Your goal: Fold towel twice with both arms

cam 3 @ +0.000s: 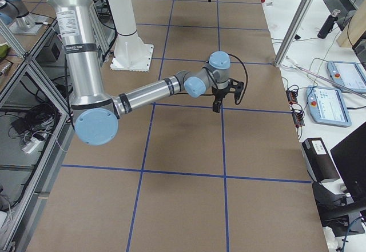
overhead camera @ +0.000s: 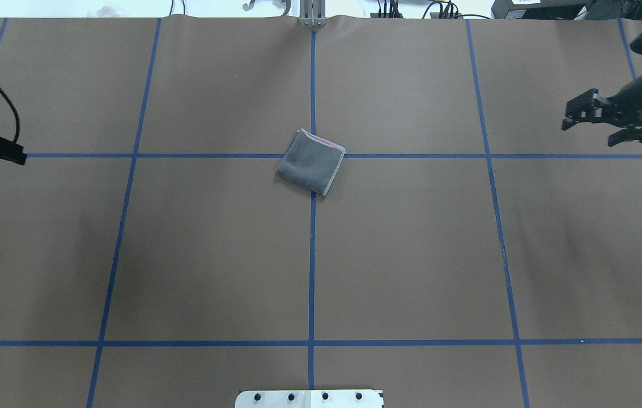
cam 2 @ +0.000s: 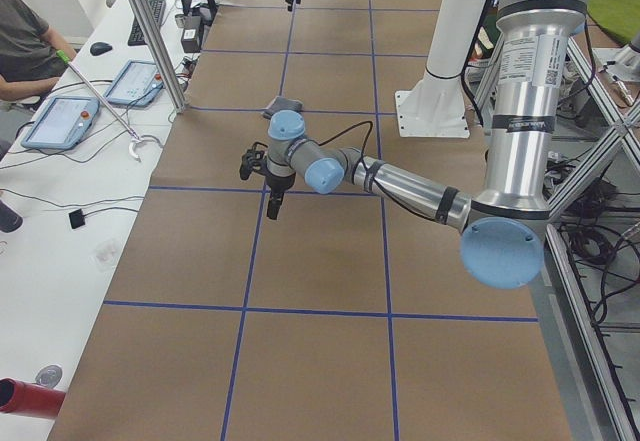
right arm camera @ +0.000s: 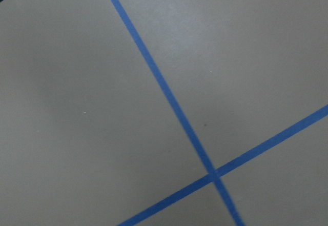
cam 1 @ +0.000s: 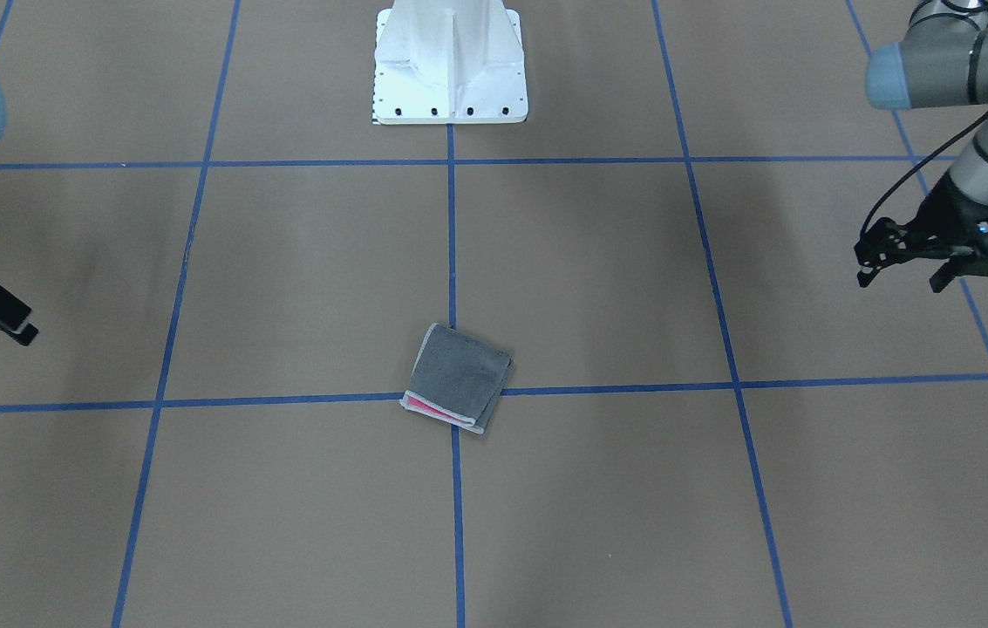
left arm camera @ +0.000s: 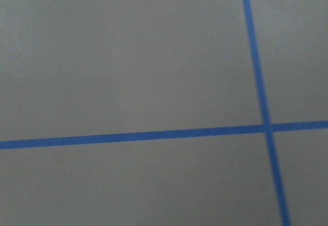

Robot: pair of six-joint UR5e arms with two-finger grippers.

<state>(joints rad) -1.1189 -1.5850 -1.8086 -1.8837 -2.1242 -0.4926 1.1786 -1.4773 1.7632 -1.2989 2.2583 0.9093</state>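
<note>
Towel (overhead camera: 310,164) lies approx. mid-table (overhead camera: 411,255), on the crossing of the blue tape lines (overhead camera: 411,156). It is a small, slightly skewed square, grey face up, with pink showing at one edge. Looks folded twice, though the layer count is hard to read from this far. Left gripper (cam 1: 903,272) hangs well apart at its own side, fingers spread, holding nothing. Right gripper (overhead camera: 590,131) is the same on the opposite side. Judged: folding done. Next move calls for no grasp, at most squaring the towel.
</note>
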